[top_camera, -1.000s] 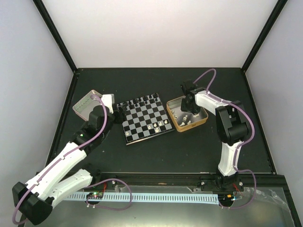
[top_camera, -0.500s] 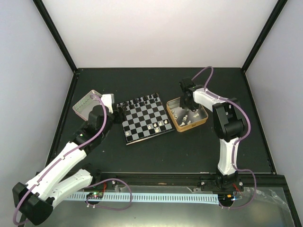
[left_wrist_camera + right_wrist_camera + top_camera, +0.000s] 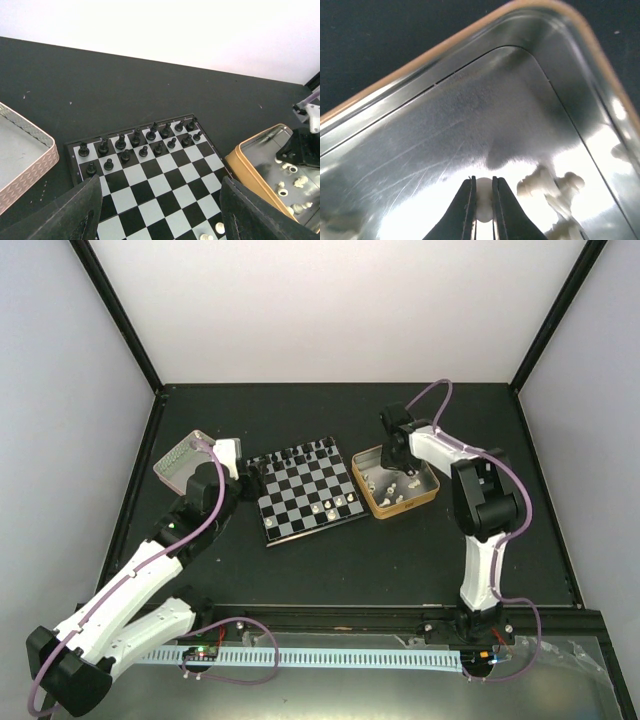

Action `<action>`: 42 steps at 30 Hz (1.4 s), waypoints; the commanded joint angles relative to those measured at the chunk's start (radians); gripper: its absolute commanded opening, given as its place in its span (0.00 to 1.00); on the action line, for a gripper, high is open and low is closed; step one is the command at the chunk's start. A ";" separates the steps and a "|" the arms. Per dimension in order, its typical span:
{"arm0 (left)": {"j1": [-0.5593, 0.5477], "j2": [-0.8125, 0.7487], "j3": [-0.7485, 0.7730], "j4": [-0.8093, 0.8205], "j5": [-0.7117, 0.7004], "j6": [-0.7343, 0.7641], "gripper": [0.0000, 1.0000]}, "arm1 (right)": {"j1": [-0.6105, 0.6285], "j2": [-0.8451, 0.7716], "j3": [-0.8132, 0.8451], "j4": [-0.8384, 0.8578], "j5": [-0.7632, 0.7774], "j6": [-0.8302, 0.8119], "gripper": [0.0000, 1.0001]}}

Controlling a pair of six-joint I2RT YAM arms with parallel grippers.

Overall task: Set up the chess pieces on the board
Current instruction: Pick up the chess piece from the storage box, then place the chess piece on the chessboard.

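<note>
Right gripper (image 3: 482,182) pinches a white chess piece (image 3: 483,202) inside the gold-rimmed tin (image 3: 470,45).
It should lift straight up, clear of the neighbouring piece (image 3: 545,182), before crossing to the board (image 3: 305,495); the left gripper (image 3: 165,215) hangs spread.

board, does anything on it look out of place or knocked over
Nothing looks toppled: the black pieces stand in two tidy rows. The board sits slightly askew to the table edge, and only a few white pieces are on it; the rest lie in the gold-rimmed tin.
</note>
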 commanded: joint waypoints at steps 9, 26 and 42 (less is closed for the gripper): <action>0.010 -0.038 0.007 0.032 0.012 0.001 0.66 | 0.087 -0.260 -0.014 -0.056 -0.134 -0.016 0.02; 0.013 -0.213 -0.041 0.005 -0.212 -0.062 0.66 | 0.559 -0.006 0.291 -0.177 -0.122 -0.003 0.03; 0.014 -0.229 -0.058 0.010 -0.223 -0.064 0.66 | 0.609 0.146 0.353 -0.250 -0.077 -0.015 0.04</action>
